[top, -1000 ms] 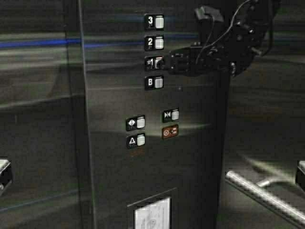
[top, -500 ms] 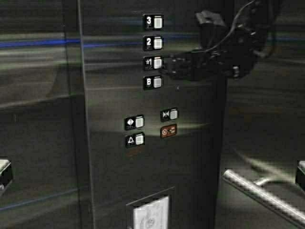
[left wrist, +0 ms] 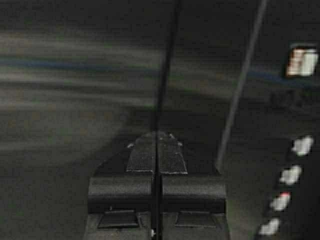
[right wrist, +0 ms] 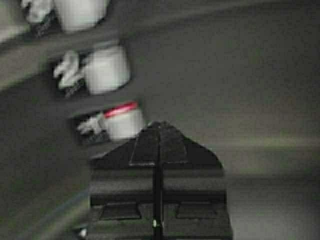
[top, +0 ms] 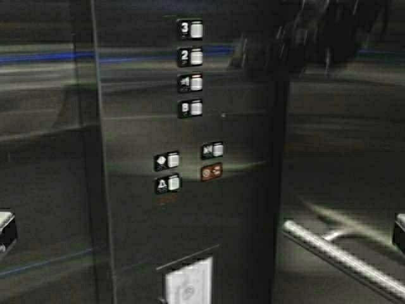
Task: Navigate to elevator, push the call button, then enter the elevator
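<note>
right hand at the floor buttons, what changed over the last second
The right hand, shut, has pulled back from the floor 1 button toward the upper right; that button now shows a red strip. The whole button panel sits further left in the high view, so the robot has moved. The left hand stays shut and idle, facing the steel wall.

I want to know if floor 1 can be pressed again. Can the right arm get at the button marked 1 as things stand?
Probably yes. The right hand, shut, sits close to the button marked 1, which shows a red line, and nothing lies between them on the steel panel.
</note>
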Tool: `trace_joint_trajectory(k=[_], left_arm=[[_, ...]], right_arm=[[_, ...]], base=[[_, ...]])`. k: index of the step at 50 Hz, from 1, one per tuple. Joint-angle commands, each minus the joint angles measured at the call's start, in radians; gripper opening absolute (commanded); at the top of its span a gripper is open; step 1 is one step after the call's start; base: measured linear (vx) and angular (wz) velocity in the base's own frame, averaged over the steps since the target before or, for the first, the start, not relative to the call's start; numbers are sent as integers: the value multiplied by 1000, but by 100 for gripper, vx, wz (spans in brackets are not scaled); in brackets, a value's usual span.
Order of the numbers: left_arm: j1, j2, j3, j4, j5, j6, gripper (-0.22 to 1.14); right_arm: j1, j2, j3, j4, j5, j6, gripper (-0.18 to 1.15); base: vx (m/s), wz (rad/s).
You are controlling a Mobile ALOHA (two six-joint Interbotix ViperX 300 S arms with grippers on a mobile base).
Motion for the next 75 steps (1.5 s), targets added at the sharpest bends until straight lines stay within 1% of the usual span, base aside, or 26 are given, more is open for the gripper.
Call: trace_joint_trajectory(k=[1,6,12,17,22,36,54,75], left_arm=[[0,11,-12,-23,0,0,2],[2,12,-14,-31,3,0,2],[0,12,-17,-44,8,0,2],[2,12,-17,-55,8,2,2],[2,12,-12,-57,9,3,2],[0,44,-23,-52,32,32,2],[2,48,-29,-51,31,74,2],[0,46,-29,-51,31,77,2]], right_arm=[[5,-156,-17,14,227,9,6],[5,-236,-29,15,433,9,6],[5,-290,-52,14,647,5,6],[5,-324,-52,14,770,5,6],[5,-344,-40,15,839,5,6],[9,-360,8,12,830,-5,6],[12,-370,-25,12,821,-8,5],[12,-368,-32,9,815,-11,6]], base=[[-7,-9],[-10,-10],[-14,-10],[-16,-5],[-16,-1],[-15,7],[-24,21],[-26,9]])
